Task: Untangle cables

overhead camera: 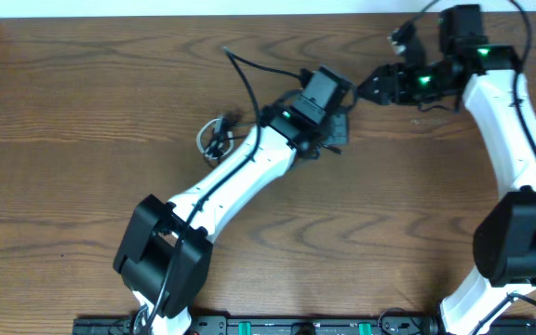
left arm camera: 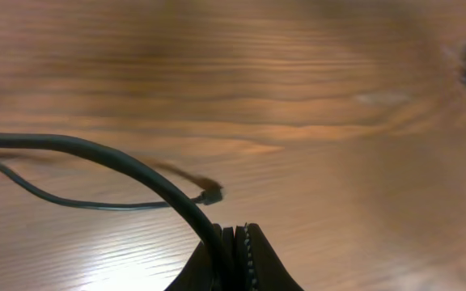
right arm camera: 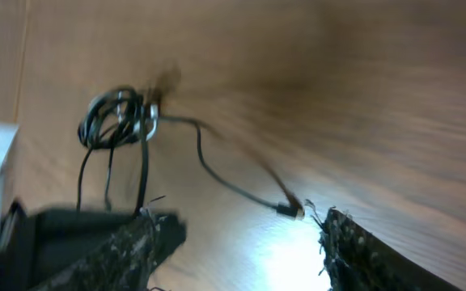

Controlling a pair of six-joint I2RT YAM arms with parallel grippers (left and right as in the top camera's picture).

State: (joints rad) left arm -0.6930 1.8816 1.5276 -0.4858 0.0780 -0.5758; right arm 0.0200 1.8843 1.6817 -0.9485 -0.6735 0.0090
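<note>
The left gripper is closed tight, its fingers pressed together on a black cable that arcs away from them over the table. Under that arc lies a thin cable, flat on the wood and ending in a small plug. The right gripper is spread wide and holds nothing. In its wrist view the plug lies on the table near one finger. The tangle – looped black cords with a white one among them – rests on the table just beside the left arm, away from both grippers.
</note>
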